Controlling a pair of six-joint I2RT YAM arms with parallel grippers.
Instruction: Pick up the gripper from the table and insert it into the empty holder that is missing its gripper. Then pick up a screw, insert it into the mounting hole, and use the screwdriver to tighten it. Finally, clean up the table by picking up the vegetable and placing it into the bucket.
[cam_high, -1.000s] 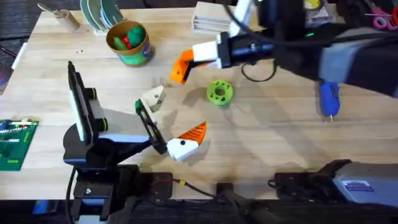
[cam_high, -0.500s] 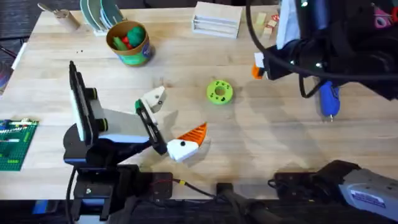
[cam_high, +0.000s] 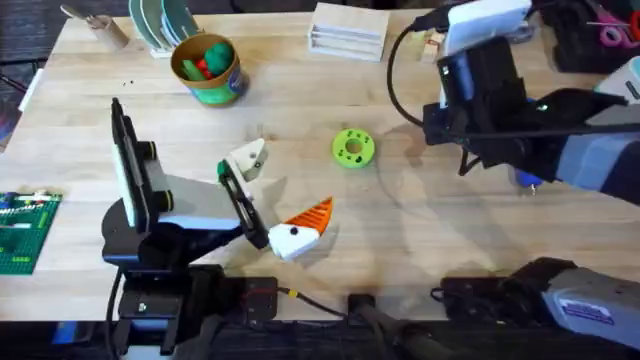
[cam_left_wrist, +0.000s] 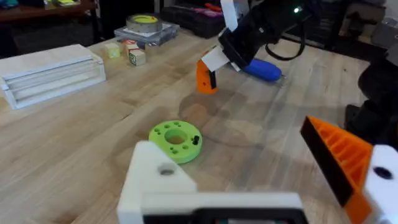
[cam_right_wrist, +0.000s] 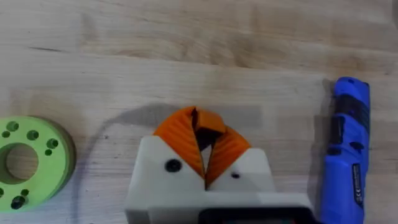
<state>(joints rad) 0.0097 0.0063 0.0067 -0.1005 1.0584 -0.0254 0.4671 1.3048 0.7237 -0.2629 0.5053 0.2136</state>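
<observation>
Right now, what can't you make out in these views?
- Screwdriver: overhead, mostly hidden under the right arm; in the right wrist view, its end is cut by the edge.
- Right gripper: shut; anything pinched between the pads is hidden.
- Bucket contents: overhead, too small to identify.

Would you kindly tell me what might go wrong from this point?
The right gripper, jaws shut, apparently pinches the small orange ribbed fingertip only at its tips, so it may slip. The blue cylindrical screwdriver lies close beside it and could get knocked. The round lime-green disc lies between it and the white plastic holder.
</observation>
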